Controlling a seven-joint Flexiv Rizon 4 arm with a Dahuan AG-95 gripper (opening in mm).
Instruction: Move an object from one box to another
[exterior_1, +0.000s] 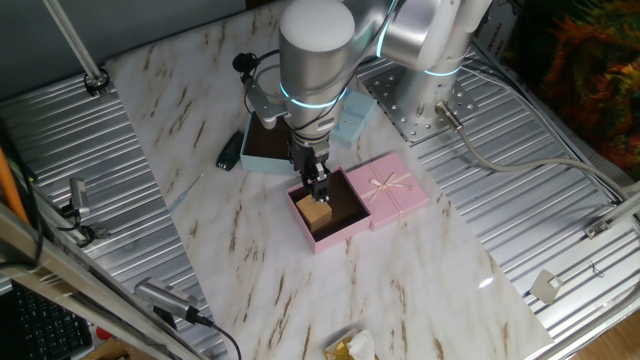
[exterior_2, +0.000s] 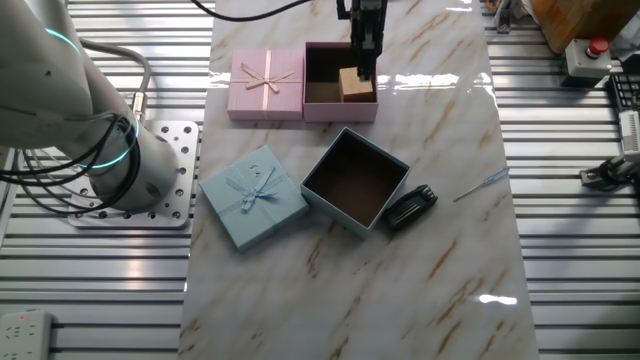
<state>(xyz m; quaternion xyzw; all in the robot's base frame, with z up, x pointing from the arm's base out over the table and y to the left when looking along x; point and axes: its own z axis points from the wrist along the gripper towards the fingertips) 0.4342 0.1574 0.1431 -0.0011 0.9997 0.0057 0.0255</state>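
Observation:
The small tan block (exterior_1: 318, 216) is inside the pink box (exterior_1: 352, 226), near its left side, and also shows in the other fixed view (exterior_2: 355, 86). My gripper (exterior_1: 319, 192) points straight down into the pink box (exterior_2: 340, 110). Its fingers close on the top of the block, which sits at or just above the box floor. The light-blue box (exterior_2: 355, 181) with the dark interior stands empty; in the one fixed view it (exterior_1: 262, 150) is partly hidden behind my arm.
The pink lid with a cream bow (exterior_1: 392, 189) lies against the pink box. The light-blue lid with a bow (exterior_2: 252, 195) lies beside the blue box. A black tool (exterior_2: 409, 207) lies by the blue box. A yellowish wrapper (exterior_1: 350, 347) lies at the table's near edge.

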